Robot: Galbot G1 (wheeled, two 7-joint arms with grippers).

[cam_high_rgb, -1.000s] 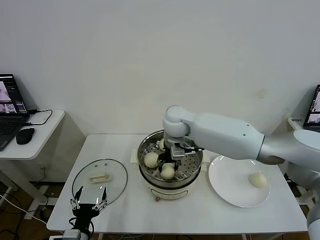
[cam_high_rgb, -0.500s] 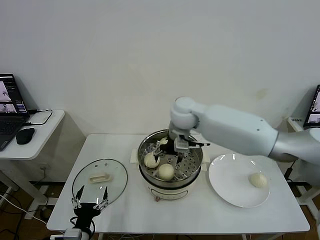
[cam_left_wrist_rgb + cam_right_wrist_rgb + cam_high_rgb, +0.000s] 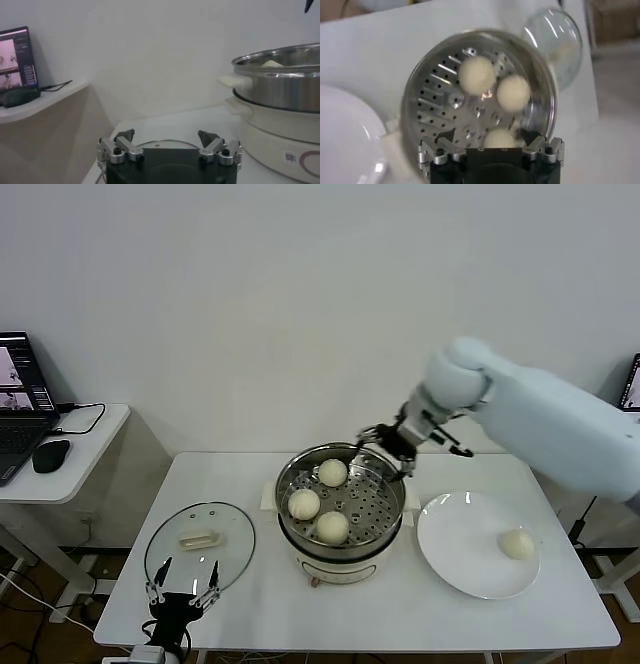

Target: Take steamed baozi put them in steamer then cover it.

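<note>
Only the head view is showing the fourth baozi (image 3: pixel 516 543) lying right on the plate (image 3: pixel 450 564). The cover (image 3: pixel 199 545) is lying left, its handle (image 3: pixel 198 538) running left-right. Right gripper (image 3: pixel 390 440) is hovering above the steamer (image 3: pixel 385 514), fingers apart; left gripper (image 3: pixel 182 580) is idling near, fingers apart.

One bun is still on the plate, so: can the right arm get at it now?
Probably yes: the right gripper is open and empty, and the last baozi lies alone on the plate, nothing over it.

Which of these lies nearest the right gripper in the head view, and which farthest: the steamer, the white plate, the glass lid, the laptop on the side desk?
1. Steamer: just below and left of the open right gripper.
2. White plate: lower right, holding one baozi.
3. Glass lid: flat on the table's left side.
4. Laptop: far left.
</note>
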